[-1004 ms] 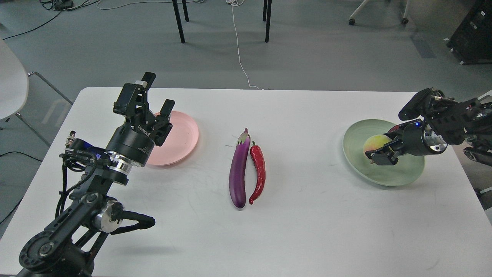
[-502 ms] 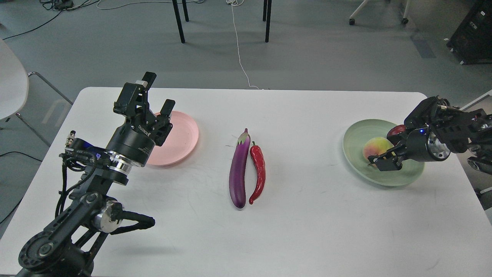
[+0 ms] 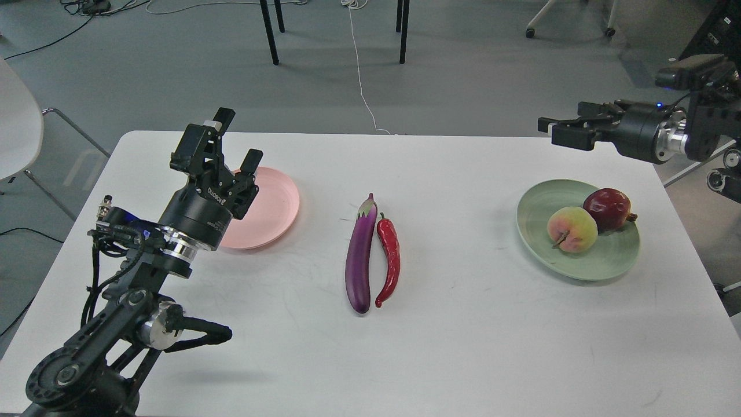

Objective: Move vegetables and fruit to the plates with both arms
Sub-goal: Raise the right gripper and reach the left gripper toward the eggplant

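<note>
- Eggplant [image 3: 359, 258] lies near the middle of our white table [image 3: 463, 347] in the head view, its long axis running roughly from near to far, the greyish cap end pointing away from us and the rounded purple end toward us.
- The chili pepper [image 3: 390, 259] lies just beside the eggplant on its right, along the same near-to-far line; its green stem points away from us and its thin curved tip points toward us, close to the eggplant's near end.
- The pink plate [image 3: 278, 208] sits on the left part of the table with nothing that we can see on it; part of it is hidden behind our left arm.
- Our left gripper [image 3: 234, 142] is raised in front of the pink plate, pointing up and away from us, its two fingers apart and holding nothing.
- The green plate [image 3: 535, 223] sits on the right part of the table and carries both fruit.
- The peach [image 3: 572, 229] rests on the green plate with its short stem pointing toward us and to the left.
- The pomegranate [image 3: 606, 208] touches the peach on its far right side, crown tip pointing right.
- Our right gripper [image 3: 550, 128] hangs well above the far right table edge, level and pointing left; we cannot tell how its fingers stand, and nothing shows between them.
</note>
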Tool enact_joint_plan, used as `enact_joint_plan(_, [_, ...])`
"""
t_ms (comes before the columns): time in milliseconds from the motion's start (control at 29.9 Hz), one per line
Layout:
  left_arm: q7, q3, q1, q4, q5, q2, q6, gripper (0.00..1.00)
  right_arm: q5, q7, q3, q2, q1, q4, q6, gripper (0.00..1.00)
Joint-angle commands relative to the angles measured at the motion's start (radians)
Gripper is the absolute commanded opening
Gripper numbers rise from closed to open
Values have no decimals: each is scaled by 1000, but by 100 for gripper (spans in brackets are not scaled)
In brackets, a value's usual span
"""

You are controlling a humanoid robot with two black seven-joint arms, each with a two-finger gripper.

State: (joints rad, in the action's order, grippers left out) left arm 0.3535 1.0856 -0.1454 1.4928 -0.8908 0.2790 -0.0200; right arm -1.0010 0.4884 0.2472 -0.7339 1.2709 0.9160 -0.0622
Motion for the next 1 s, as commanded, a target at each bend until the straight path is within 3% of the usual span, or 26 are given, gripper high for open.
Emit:
enact_joint_plan(0, [1,-3,-3,9,-14,5,-1,99,339,0,-120,19,-108,4,2,98])
enact_joint_plan(167, [2,-45,-10,14,-140,5,-4,99,810,0,-216,108,-228,8,25,98])
enact_joint_plan(335, [2,-107,-31,14,-310,5,-8,99,1102,0,-311,119,-329,12,218,98])
enact_joint_plan(569, [-2,-237,-95,14,-618,51,-12,99,1148,0,-390,84,-452,21,544,98])
enact_joint_plan(669, [-4,-297,-147,0,-834,75,-47,99,1148,0,-387,39,-473,23,551,98])
enact_joint_plan(870, [-4,-391,-319,-71,-1221,115,-196,99,1147,0,-388,-31,-510,26,551,98])
enact_joint_plan(970, [-39,-466,-426,-158,-1289,117,-235,99,1147,0,-390,-39,-524,27,551,98])
